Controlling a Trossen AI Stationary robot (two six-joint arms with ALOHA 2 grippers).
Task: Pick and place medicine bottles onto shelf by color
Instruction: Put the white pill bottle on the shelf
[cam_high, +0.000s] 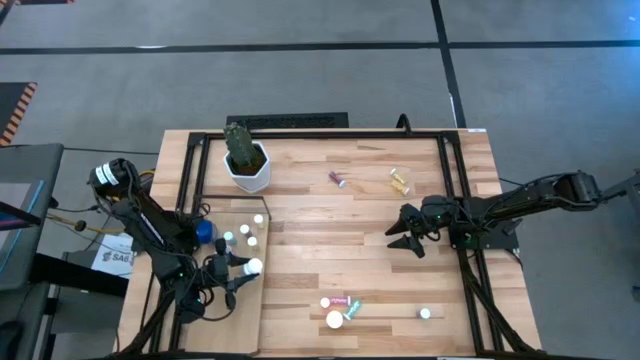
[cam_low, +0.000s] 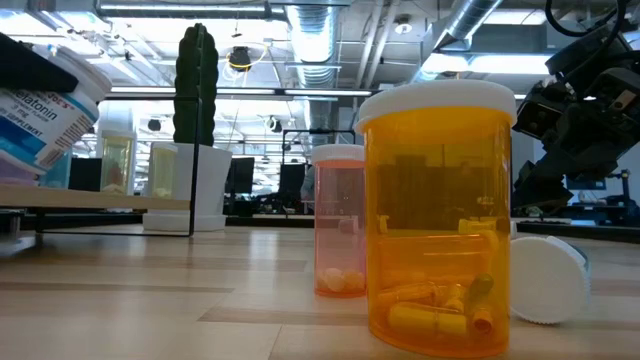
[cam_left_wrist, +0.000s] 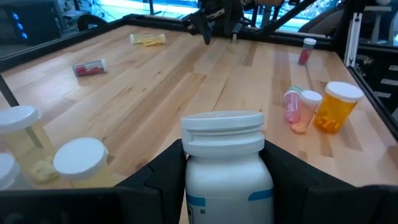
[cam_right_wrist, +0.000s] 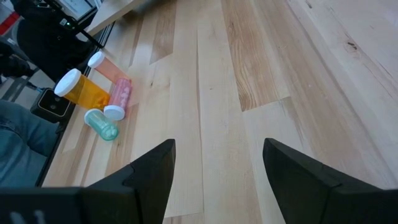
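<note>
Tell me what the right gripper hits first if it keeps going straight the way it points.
Most likely bare tabletop. The open right gripper tilts down at empty planks. The amber bottle, pink bottle and green bottle lie off to one side, though depth is hard to judge.

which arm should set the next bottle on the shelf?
Left. The left gripper is already shut on a white bottle over the shelf. The right gripper hangs open and empty, far across the table.

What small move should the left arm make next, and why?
Probably lower the white bottle onto the shelf: the left gripper is closed on it above the board, beside bottles already standing there. The right gripper waits open.
</note>
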